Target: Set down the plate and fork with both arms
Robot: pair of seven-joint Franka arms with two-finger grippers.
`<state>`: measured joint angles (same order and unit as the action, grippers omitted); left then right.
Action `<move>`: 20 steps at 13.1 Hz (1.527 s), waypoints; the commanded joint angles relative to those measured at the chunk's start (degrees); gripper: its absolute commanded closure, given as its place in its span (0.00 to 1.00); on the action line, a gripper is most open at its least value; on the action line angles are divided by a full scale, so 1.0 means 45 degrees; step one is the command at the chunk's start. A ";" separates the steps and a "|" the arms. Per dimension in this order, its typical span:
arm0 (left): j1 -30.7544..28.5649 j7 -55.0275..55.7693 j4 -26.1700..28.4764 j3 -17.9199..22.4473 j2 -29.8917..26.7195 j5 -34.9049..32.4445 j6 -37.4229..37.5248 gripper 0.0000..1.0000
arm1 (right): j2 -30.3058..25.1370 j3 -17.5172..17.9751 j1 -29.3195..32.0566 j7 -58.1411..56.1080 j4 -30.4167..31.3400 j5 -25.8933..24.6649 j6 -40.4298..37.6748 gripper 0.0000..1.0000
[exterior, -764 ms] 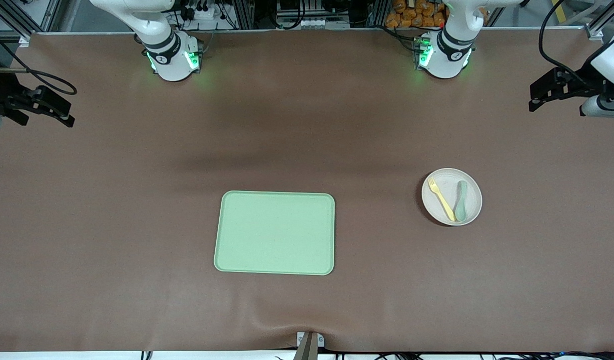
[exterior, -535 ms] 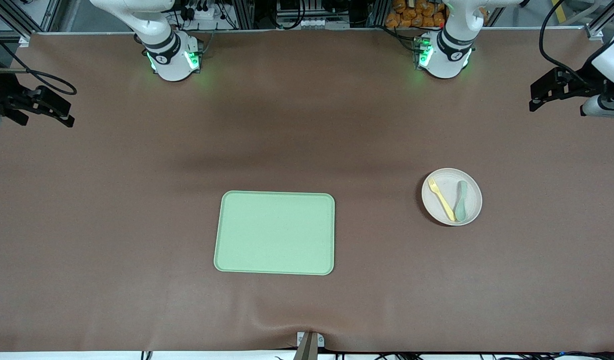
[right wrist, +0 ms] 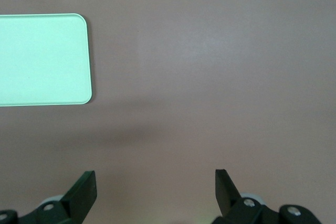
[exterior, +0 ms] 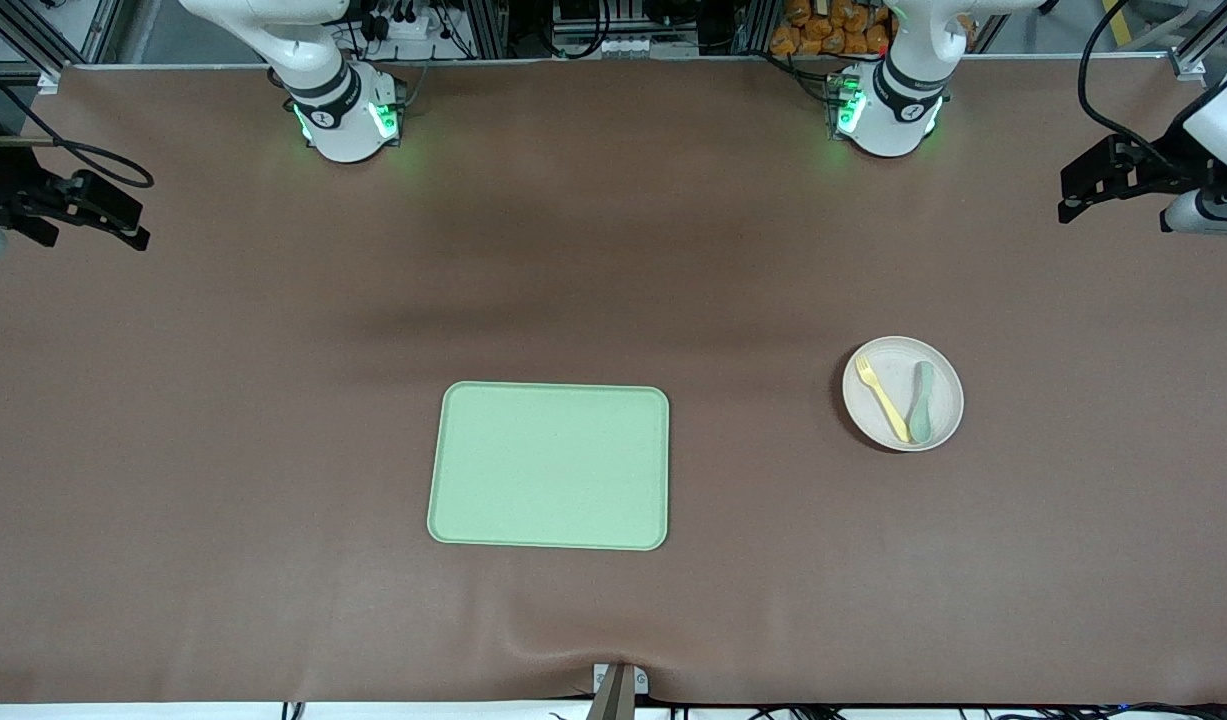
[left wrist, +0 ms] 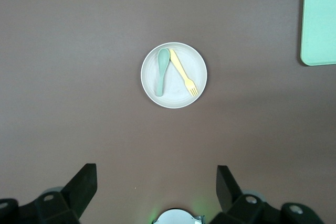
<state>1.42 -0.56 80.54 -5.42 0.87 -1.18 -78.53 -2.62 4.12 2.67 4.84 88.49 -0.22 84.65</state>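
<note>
Both grippers hung spread wide and empty: left gripper [left wrist: 156, 190] high over the bench's [exterior: 223, 420] left-arm end, right gripper [right wrist: 155, 192] over the other end. Fork [exterior: 882, 398] lay on the round plate [exterior: 945, 419] beside a spoon [exterior: 920, 403], well apart from the flat green tray [exterior: 550, 466], presumably the target.

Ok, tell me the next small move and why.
Probably lower the left gripper toward the plate. Its fingers are open high above it, the fork and spoon lie on the plate, and the tray is bare. The right gripper waits open.
</note>
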 commanded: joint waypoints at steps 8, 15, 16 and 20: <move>-0.0335 -0.0207 0.0284 -0.0084 -0.0155 -0.0188 0.0537 0.00 | 0.0913 -0.0193 -0.0104 -0.0059 -0.1186 0.0224 -0.1134 0.00; -0.0684 -0.0188 0.1106 -0.0084 0.0369 -0.0207 0.0421 0.00 | 0.0993 -0.0193 -0.0202 -0.0059 -0.1326 0.0224 -0.1214 0.00; -0.0880 -0.0188 0.1087 -0.0084 0.0759 -0.0207 0.0285 0.00 | 0.0993 -0.0193 -0.0202 -0.0059 -0.1326 0.0224 -0.1214 0.00; -0.1486 -0.0207 0.1048 -0.0084 0.2126 -0.0305 -0.0650 0.00 | 0.0993 -0.0407 -0.0397 -0.0040 -0.1326 0.0224 -0.1234 0.00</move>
<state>-4.29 -0.69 85.95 -5.20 7.84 -1.19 -79.44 1.01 3.70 1.90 4.84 84.35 -0.02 80.28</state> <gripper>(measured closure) 0.000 0.000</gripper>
